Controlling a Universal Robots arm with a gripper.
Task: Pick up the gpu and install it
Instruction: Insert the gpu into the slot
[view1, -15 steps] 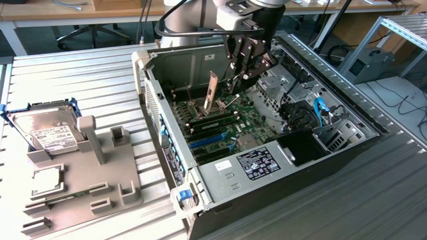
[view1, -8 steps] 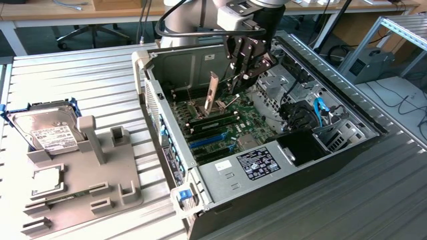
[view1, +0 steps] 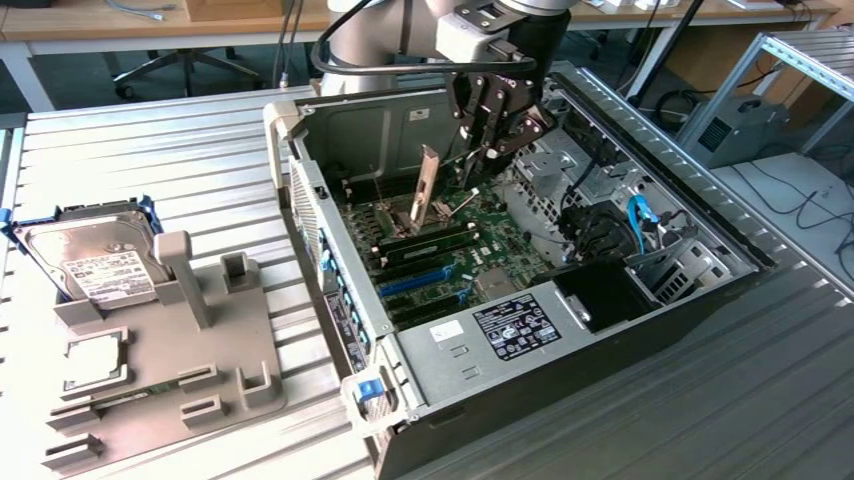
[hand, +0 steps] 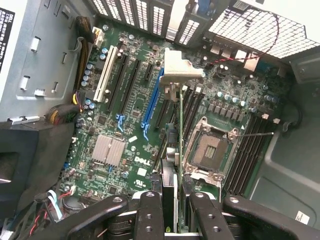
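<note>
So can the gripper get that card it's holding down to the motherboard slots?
Probably yes: the gripper holds the gpu upright over the board beside the blue slot, and the open case leaves nothing between them.

The gpu (hand: 178, 131) is a thin green circuit board with a dull tan metal end bracket (hand: 181, 66), pinched between the matt black plastic-looking fingers (hand: 149, 215) of the claw (hand: 175, 212). The computer case (view1: 441, 352) is bare grey sheet metal with perforated panels, holding a green motherboard (hand: 127, 125) with glossy blue and black plastic slots and a brushed metal heatsink (hand: 108, 150). The tabletop (view1: 147, 160) is ribbed, satiny aluminium, carrying a matt grey plastic holder (view1: 187, 370) and a shiny metal hard drive (view1: 94, 255) with a white paper label.
</note>
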